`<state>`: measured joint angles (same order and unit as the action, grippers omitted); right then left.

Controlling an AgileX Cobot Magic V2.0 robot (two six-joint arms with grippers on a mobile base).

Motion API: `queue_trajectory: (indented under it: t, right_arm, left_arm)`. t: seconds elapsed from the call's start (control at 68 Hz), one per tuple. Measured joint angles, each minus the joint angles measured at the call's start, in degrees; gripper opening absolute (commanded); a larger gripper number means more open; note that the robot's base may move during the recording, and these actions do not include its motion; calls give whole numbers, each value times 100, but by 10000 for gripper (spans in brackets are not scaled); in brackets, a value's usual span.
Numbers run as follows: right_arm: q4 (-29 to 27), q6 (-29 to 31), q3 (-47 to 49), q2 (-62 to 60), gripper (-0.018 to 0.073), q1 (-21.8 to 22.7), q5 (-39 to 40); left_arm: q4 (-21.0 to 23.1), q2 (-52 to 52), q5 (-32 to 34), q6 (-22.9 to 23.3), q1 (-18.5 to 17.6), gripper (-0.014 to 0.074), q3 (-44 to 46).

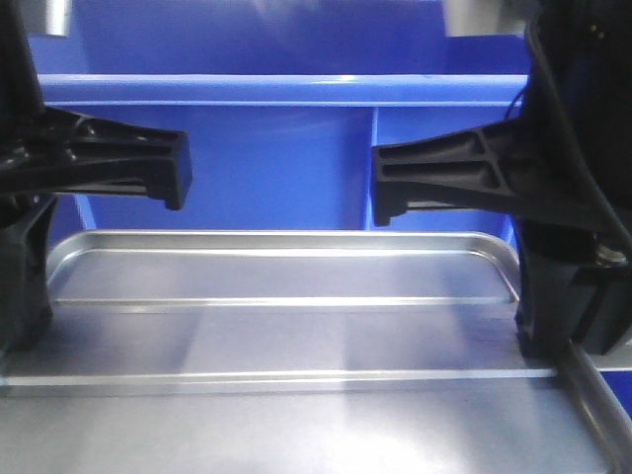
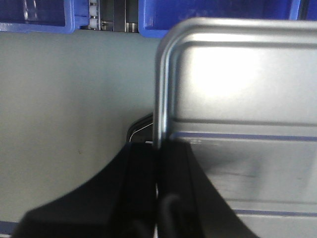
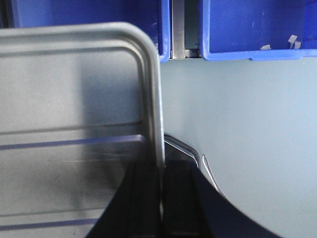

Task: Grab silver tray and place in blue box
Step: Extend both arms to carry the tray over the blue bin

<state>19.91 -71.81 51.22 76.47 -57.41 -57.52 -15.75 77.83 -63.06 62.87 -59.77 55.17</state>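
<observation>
The silver tray (image 1: 296,336) spans the front view, shiny, with a raised rim and two long ridges. My left gripper (image 2: 157,146) is shut on its left rim; the black fingers (image 1: 22,296) stand at that edge in the front view. Shut on the right rim is my right gripper (image 3: 161,166), with its fingers (image 1: 541,306) on that side. The tray (image 2: 237,89) (image 3: 74,89) fills much of both wrist views. Just beyond its far edge stands the blue box (image 1: 276,91), whose rim also shows over the tray in the wrist views (image 2: 218,12) (image 3: 89,12).
A second blue crate (image 3: 252,29) holding paper scraps sits to the right of the box, and another (image 2: 34,15) to its left. Grey tabletop (image 2: 64,109) (image 3: 247,124) lies on both sides. Another shiny metal rim (image 3: 185,148) (image 2: 138,130) peeks out beneath the tray.
</observation>
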Motion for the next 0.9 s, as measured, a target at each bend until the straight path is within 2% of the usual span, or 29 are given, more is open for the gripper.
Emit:
queue_trajectory:
  t: [0.191,0.353,0.47,0.691,0.897]
  right_arm:
    - [14,281,308,0,59,12,-263]
    - [145,584,819,0,59,45,-641]
    - [253,777,1176,0,59,75,-835]
    - [528,1129,2019,0,59,241,-1418]
    - [582,1666,2892,0,59,651,-1356]
  left_arm:
    - [-86,0,-229,-210,0,-92,202]
    - [-454,0,-602,-306,0,-92,724]
    - [-677,0,-934,-579,61,-92,1171]
    - [-806,0,-934,-1271,417,-92,2109]
    - [-876,-43,-934,-1801,827,-92,2759]
